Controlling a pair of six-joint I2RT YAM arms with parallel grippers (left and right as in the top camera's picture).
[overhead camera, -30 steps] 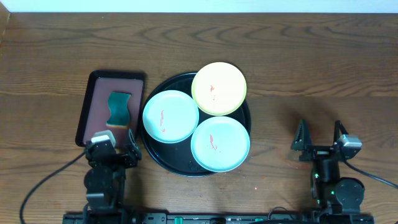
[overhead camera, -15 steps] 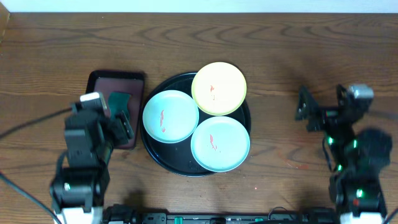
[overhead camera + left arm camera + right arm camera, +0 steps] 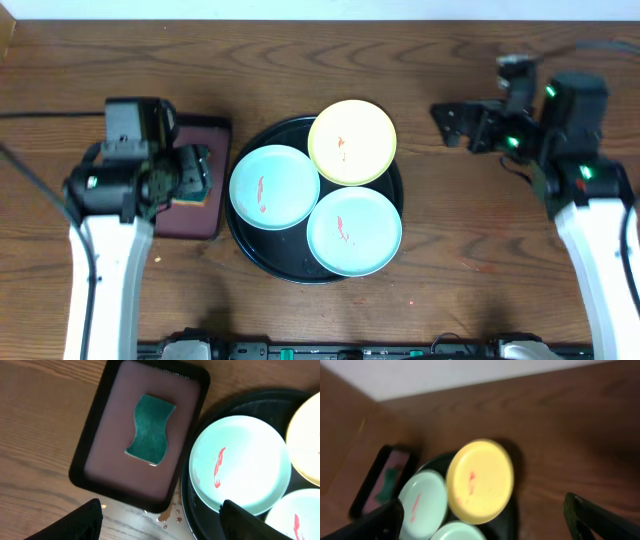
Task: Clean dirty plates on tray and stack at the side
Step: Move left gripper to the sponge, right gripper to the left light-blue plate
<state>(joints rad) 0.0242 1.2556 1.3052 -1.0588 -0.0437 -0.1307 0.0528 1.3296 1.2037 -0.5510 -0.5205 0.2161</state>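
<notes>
Three plates sit on the round black tray [image 3: 246, 254]: a pale yellow plate [image 3: 352, 142] at the back, a pale blue-green plate [image 3: 274, 187] at the left and another blue-green plate [image 3: 354, 231] at the front. Each has a red smear. My left gripper [image 3: 192, 172] hangs open and empty over the maroon tray, above the green sponge [image 3: 151, 429]. My right gripper [image 3: 462, 125] is open and empty, raised over bare table to the right of the yellow plate [image 3: 480, 481]. The left blue-green plate also shows in the left wrist view [image 3: 240, 464].
A smaller dark maroon rectangular tray [image 3: 105, 455] lies left of the black tray [image 3: 200, 520] and holds the sponge. Brown droplets [image 3: 169, 516] lie on the wood between the two trays. Bare wooden table lies to the right of the black tray.
Both arms have risen from the front edge and moved back. The left gripper is now over the maroon tray; the right gripper has swung toward the back left. The plates have not moved.
</notes>
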